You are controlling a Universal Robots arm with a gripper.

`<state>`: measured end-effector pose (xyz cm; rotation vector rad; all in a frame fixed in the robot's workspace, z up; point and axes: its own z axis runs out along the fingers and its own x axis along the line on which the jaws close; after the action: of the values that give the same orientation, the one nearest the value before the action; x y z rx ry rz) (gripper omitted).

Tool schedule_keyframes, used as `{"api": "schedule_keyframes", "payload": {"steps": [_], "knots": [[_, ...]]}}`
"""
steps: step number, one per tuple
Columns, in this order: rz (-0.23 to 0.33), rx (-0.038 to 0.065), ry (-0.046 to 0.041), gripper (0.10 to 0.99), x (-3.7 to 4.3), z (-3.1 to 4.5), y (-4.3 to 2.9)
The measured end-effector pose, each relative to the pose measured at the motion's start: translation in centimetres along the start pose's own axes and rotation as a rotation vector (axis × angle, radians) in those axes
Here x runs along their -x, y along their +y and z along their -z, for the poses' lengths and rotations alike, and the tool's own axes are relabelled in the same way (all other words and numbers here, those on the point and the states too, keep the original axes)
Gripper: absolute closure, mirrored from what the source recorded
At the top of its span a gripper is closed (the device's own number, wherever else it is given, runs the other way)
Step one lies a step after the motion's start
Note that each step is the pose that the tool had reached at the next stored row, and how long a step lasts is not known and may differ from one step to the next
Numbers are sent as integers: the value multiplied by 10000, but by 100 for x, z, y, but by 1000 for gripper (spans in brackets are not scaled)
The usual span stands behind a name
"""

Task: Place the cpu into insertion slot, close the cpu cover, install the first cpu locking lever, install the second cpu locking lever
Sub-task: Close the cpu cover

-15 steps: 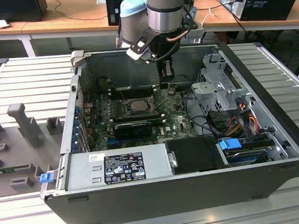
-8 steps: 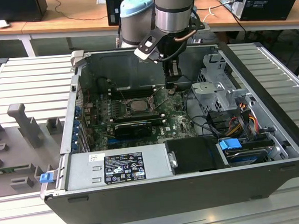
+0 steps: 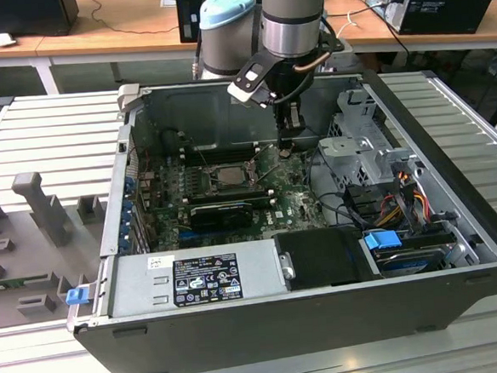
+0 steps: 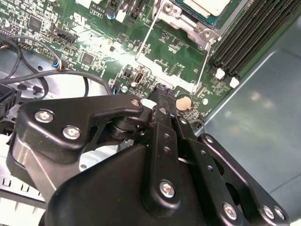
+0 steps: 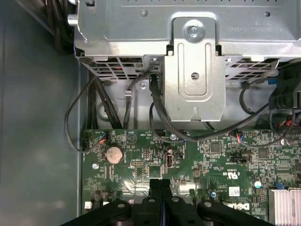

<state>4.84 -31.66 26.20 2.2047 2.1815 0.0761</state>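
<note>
The cpu lies in the insertion slot on the green motherboard, its pale top showing through the window of the cpu cover, which lies flat over it. Two thin wire locking levers reach out from the socket towards my gripper. In the exterior view my gripper hangs fingers-down just to the right of the socket, low over the board. Its black fingers are shut together with nothing between them in both wrist views, their tips near the coin battery.
A long black graphics card lies in front of the socket. The memory slots run beside it. A metal drive cage with cables stands at the exterior view's right, the power supply at the front. Case walls ring the board.
</note>
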Motion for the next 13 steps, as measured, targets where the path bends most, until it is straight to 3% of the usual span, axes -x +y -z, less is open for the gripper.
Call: {"api": "schedule_keyframes", "payload": {"steps": [7, 9, 13], "knots": [[2, -71, 0, 980, 0, -91, 64], [9, -99, 1, 980, 0, -151, 60], [23, -131, -2, 980, 3, -167, 50]]}}
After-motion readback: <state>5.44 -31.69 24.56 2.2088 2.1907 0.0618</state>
